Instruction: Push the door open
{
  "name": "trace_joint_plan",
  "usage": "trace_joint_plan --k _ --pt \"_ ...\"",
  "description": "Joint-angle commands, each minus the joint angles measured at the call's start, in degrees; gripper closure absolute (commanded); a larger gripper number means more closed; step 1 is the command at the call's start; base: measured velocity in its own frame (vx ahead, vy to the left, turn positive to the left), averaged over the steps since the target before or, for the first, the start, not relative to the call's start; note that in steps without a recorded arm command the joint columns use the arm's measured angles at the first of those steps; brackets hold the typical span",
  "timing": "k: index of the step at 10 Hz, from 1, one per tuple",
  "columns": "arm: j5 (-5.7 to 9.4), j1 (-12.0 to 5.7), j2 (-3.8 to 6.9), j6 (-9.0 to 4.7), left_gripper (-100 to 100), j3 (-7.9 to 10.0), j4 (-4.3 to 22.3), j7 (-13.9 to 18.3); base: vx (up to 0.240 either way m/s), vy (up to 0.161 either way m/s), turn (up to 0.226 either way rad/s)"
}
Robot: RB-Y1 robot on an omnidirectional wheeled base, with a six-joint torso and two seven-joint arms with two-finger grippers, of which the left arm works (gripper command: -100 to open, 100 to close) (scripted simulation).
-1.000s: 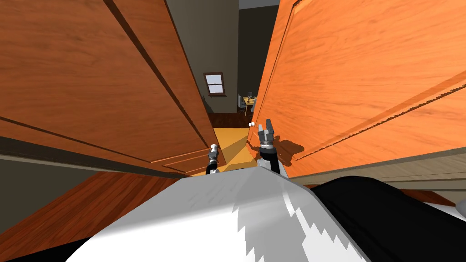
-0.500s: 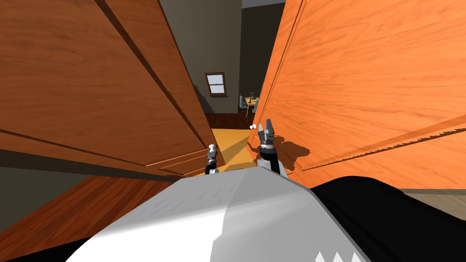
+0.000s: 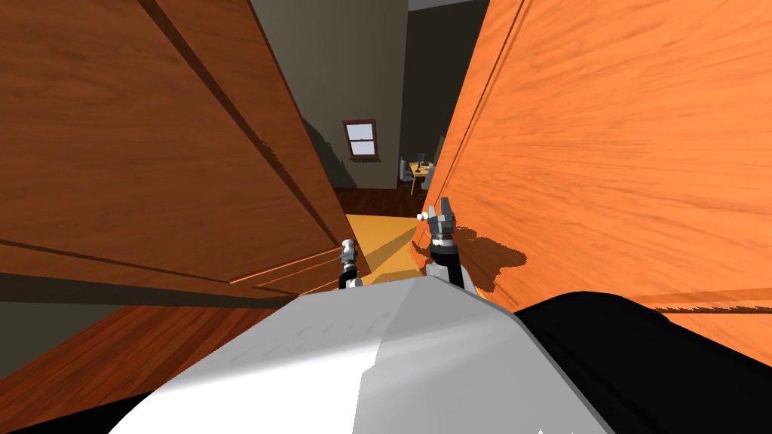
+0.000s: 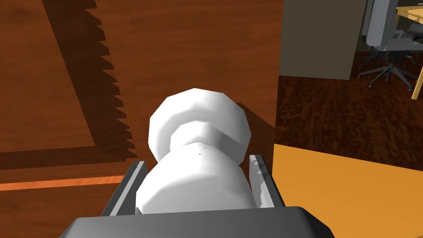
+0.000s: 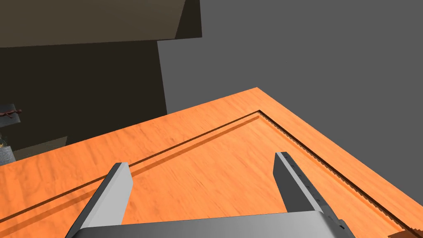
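Two orange wood door leaves flank me in the head view, a darker left leaf [image 3: 151, 151] and a brighter right leaf [image 3: 618, 151], with a gap between them. My left gripper [image 3: 348, 250] is at the left leaf's edge. In the left wrist view, the left gripper [image 4: 197, 161] is shut on that leaf's white knob [image 4: 200, 124], its fingers [image 4: 262, 186] pressing the knob's sides. My right gripper [image 3: 441, 215] stands open beside the right leaf, next to a small white knob [image 3: 424, 216]. In the right wrist view, the right gripper [image 5: 201, 159] points along the right leaf's orange panel [image 5: 231, 124], holding nothing.
Through the gap lie a yellow floor patch [image 3: 381, 241], dark wood floor [image 4: 343, 120], a far grey wall with a small window [image 3: 360, 139], and a table with a chair [image 3: 418, 169]. An office chair [image 4: 384, 33] stands past the left leaf's edge.
The two leaves have spread further apart and the gap between them has widened. I have moved forward a little; both grippers keep their places at the leaves.
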Motion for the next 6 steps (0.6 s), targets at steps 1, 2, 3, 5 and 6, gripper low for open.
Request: trace_joint_plan --k 1,2,3,5,6 --pt "0.38 -0.58 -0.11 -0.68 100 1.18 0.52 -0.09 0.174 -0.057 0.057" --pt "0.56 -0.64 -0.43 -0.75 100 1.69 0.63 -0.24 0.179 -0.056 0.034" --pt "0.39 -0.29 -0.29 -0.47 100 1.17 0.58 -0.17 0.085 -0.026 0.022" --pt "1.31 -1.18 0.62 -1.1 100 2.02 1.6 -0.31 0.151 -0.007 0.054" --pt "1.61 -1.46 0.87 -1.3 100 2.26 1.97 -0.36 0.184 -0.033 0.072"
